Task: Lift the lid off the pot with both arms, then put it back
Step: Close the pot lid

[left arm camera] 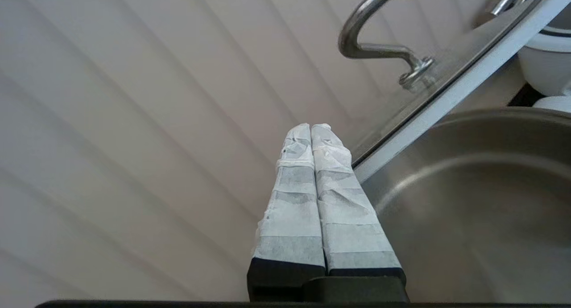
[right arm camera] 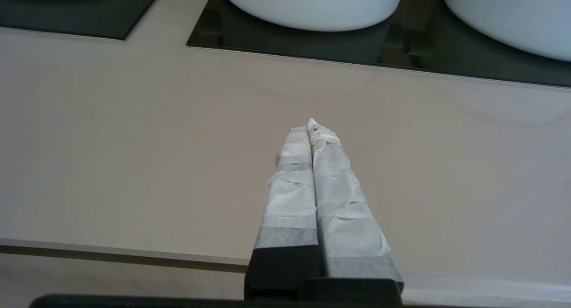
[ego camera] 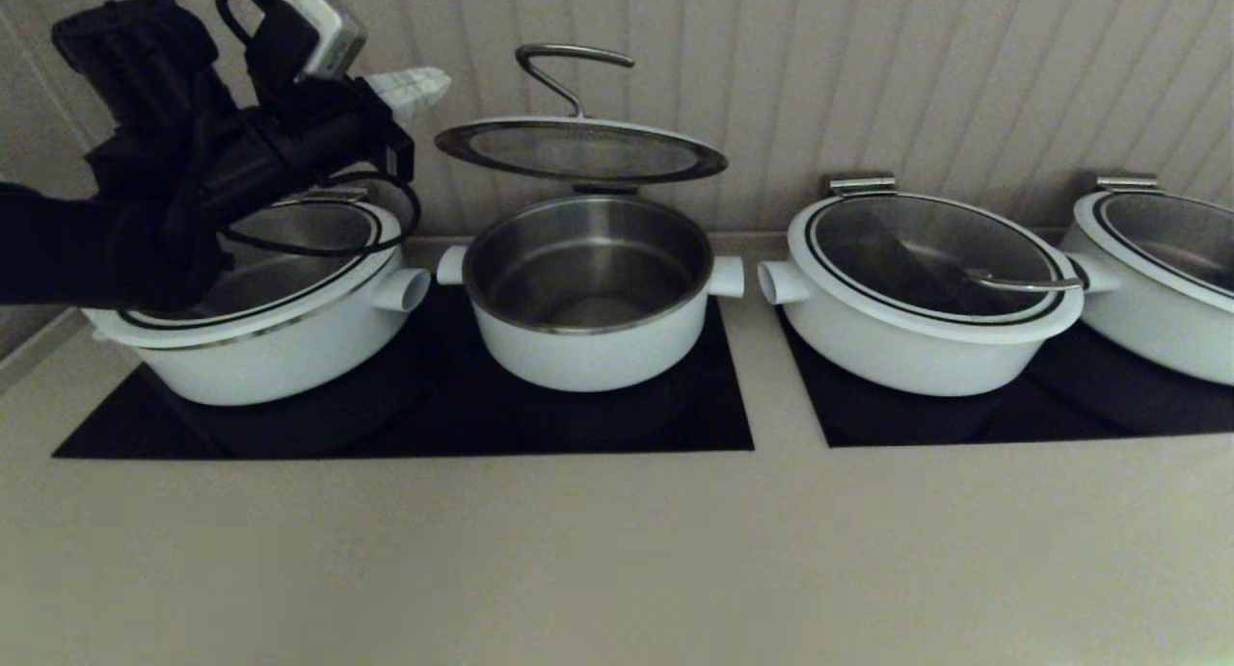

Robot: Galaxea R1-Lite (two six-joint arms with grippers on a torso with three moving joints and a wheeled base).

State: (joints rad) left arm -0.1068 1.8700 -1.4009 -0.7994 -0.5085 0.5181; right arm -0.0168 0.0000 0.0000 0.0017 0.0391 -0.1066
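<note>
A beige countertop [ego camera: 598, 550] carries two black glass hob panels [ego camera: 578, 425], with four white round pots in a row before a ribbed wall. On the near-left panel's right half stands the narrow, deep white pot with steel inside and two short side stubs [ego camera: 590, 295], open and upright. The round glass lid with white rim and curved steel bar handle [ego camera: 580, 148] sits raised above the pot's back edge, tilted steeply open with its front lifted high; its handle stands upward, the bar's long axis running left to right. The bulky black left arm hangs over the wide leftmost white pot [ego camera: 260, 329]; the left gripper [ego camera: 416, 85], its taped fingers [left arm camera: 332, 183] pressed together on nothing, points right toward the lid's left rim, just beside it. The right gripper [right arm camera: 311, 129], fingers likewise closed and empty, hovers over bare counter in front of the right-hand panel.
</note>
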